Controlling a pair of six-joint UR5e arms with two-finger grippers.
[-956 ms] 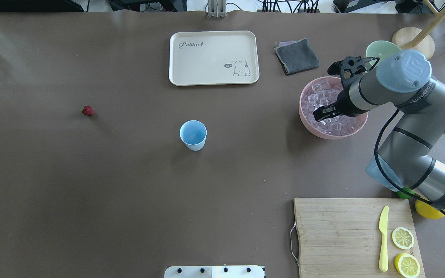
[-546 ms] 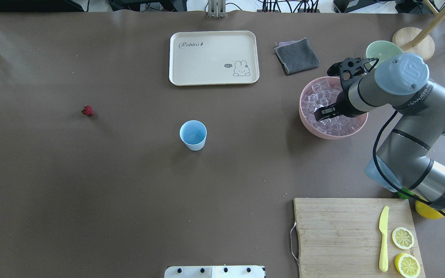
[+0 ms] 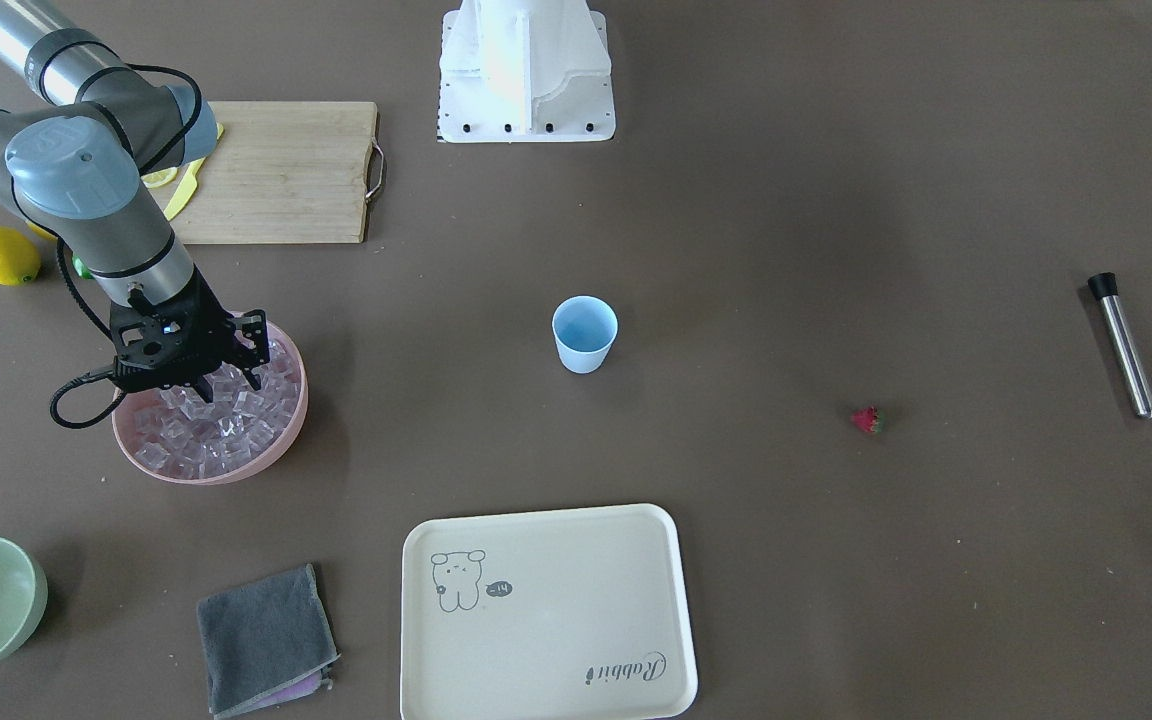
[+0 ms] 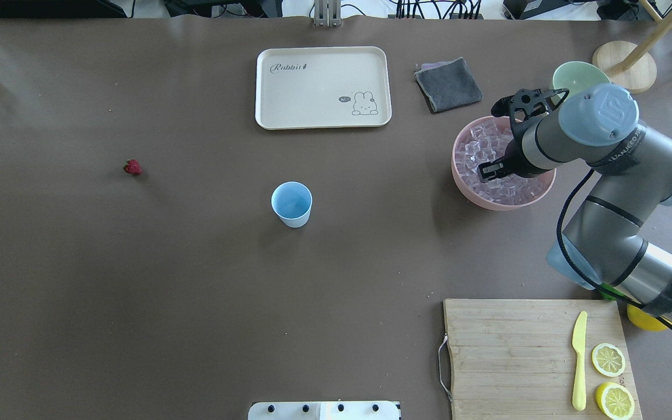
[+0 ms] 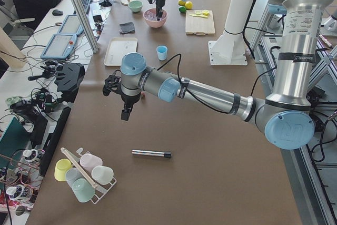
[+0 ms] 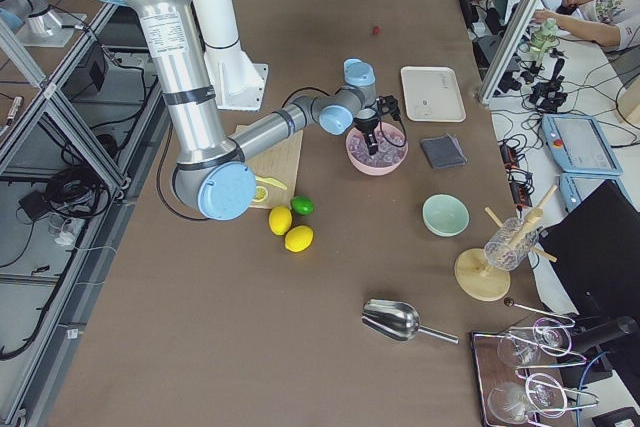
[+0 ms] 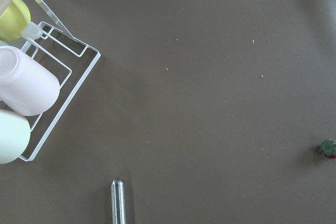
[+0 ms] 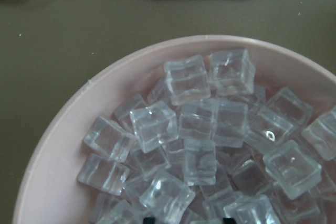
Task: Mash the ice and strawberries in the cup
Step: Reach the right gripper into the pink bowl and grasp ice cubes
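The left gripper point(image 5: 125, 114) hangs far left (open or closed, we cannot tell). Next, the strawberry point(image 4: 132, 167) lies on the worktop point(image 4: 137, 291), and the cup point(image 4: 292, 203) stands mid-worktop. At right, ice point(image 4: 476, 144) fills the pink bowl point(image 4: 456, 169); we should straddle one top cube squarely before closing. The right gripper point(image 3: 229, 386), jaws parted, points straight down over it.

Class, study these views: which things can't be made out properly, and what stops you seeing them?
Right gripper: tips cut off by the right wrist view's bottom edge; their depth in the ice is unclear.
Lime: mostly hidden beneath the right arm overhead.
Metal rod: cut by the left wrist view's bottom edge.
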